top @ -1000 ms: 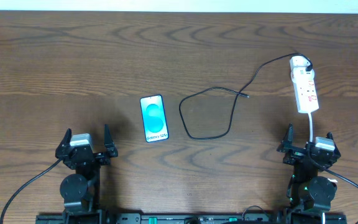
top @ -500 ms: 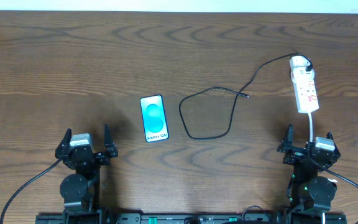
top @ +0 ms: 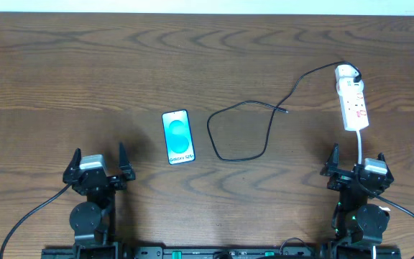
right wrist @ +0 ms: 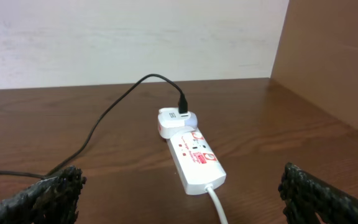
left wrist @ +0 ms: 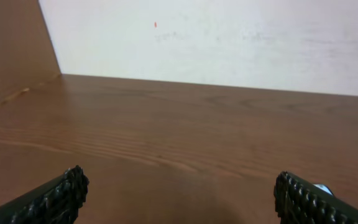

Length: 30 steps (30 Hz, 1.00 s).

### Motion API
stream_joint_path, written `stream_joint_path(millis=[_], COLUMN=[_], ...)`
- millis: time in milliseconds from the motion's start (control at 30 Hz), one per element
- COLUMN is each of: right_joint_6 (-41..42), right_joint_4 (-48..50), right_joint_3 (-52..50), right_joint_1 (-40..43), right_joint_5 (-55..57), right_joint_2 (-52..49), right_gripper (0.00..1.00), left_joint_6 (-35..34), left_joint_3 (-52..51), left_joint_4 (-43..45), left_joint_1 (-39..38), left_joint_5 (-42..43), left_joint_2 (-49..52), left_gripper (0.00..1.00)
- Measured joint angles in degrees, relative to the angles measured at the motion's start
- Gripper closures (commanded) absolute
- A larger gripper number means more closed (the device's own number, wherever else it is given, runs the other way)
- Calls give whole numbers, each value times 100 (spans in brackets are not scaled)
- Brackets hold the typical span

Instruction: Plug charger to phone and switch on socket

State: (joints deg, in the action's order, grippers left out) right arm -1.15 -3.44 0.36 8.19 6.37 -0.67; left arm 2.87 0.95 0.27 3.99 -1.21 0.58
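Phone (top: 177, 137): flat on the surface (top: 85, 72), screen up, left of centre.
Charger (top: 239, 133): looped just beside the phone, tip free; other end in the socket (top: 352, 97), far right.
Left fingers (top: 123, 164): mine, spread wide, empty.
Right fingers (top: 333, 160): mine, spread wide, empty.

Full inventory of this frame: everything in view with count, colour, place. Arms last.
phone: 1, black frame, cyan-and-white screen, flat on the table left of centre
charger: 1, black, looped just right of the phone, small tip lying loose on the wood, other end plugged in at the socket's far end
socket: 1, white with red markings, far right, its white cord running toward the right arm
table: 1, brown wood
wall: white, behind the table
left gripper: 1, black, near edge left, open, empty
right gripper: 1, black, near edge right, open, empty
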Motion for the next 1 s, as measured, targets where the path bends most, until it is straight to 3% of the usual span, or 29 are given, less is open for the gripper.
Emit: stream_joint_path(millis=[500,800,1000], right_joint_6=[-2,-2,0], right_joint_4=[0,2,0], right_joint_3=[0,0,0], right_joint_1=[0,0,0], right_joint_5=[2,0,0], right_joint_2=[0,-2,0], right_gripper=[1,1,1], left_joint_6=[-354,-619,-656], left_joint_3=[120,1169,2461], left_joint_4=[22,-70,-1016], left_joint_1=[0,0,0], left_joint_5=[-37,240,428], left_joint_2=[245,1818,3193], left_gripper=[2,2,2])
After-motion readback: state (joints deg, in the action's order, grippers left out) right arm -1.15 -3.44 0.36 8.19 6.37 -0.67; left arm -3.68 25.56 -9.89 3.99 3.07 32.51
